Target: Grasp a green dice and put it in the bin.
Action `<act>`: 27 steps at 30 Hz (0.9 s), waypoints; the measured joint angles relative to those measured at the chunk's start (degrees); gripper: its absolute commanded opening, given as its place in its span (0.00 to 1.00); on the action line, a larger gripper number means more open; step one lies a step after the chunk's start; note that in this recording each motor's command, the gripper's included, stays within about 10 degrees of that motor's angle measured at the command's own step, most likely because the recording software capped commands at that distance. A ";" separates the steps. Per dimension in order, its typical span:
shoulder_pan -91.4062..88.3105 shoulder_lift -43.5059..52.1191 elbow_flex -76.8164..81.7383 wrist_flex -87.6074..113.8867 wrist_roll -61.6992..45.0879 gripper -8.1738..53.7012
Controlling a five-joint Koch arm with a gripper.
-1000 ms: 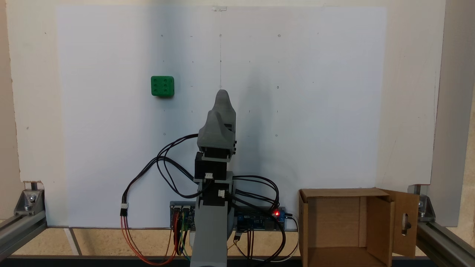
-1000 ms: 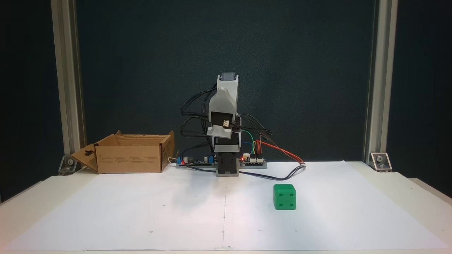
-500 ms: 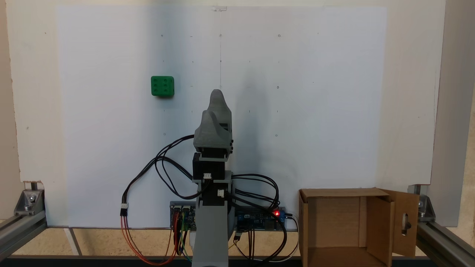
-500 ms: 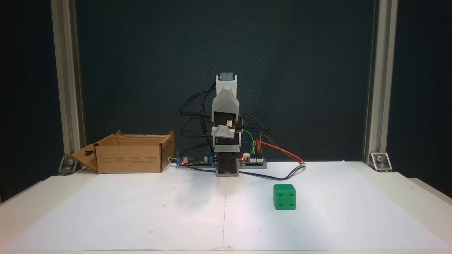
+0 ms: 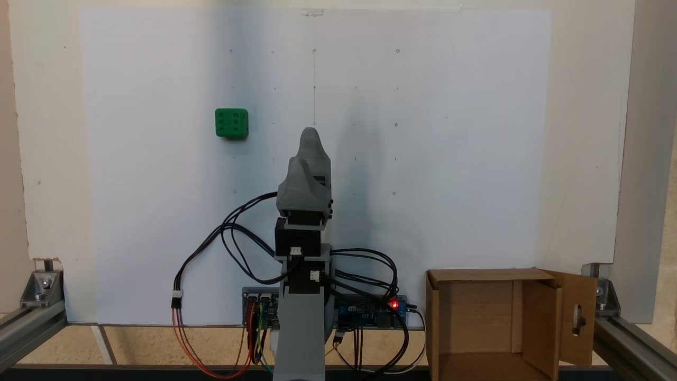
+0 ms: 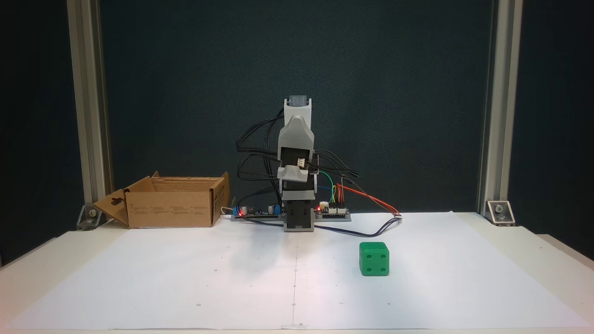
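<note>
We're folded up near the base w/ the gripper (image 5: 308, 138) pointing out over the paper (image 5: 449, 159). In the view from behind the arm the dice (image 5: 231, 123) lies up and to the left of the tip, well apart; in the front view the dice (image 6: 374, 259) sits on the paper to the right of the arm, nearer the camera. It's a cube, so no long axis to line up with.

The jaws are partly open. They touch nothing and hold nothing.

The bin (image 5: 494, 323) sits by the base on the opposite side from the dice, open and empty as far as we see.

Next, prob: swing toward the dice, reach out, then drop down.
</note>
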 measured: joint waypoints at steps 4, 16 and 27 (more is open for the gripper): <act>-0.44 0.00 0.00 0.09 0.00 0.86; -0.79 0.00 0.00 0.79 0.00 0.85; -0.79 0.09 -7.91 18.72 0.00 0.83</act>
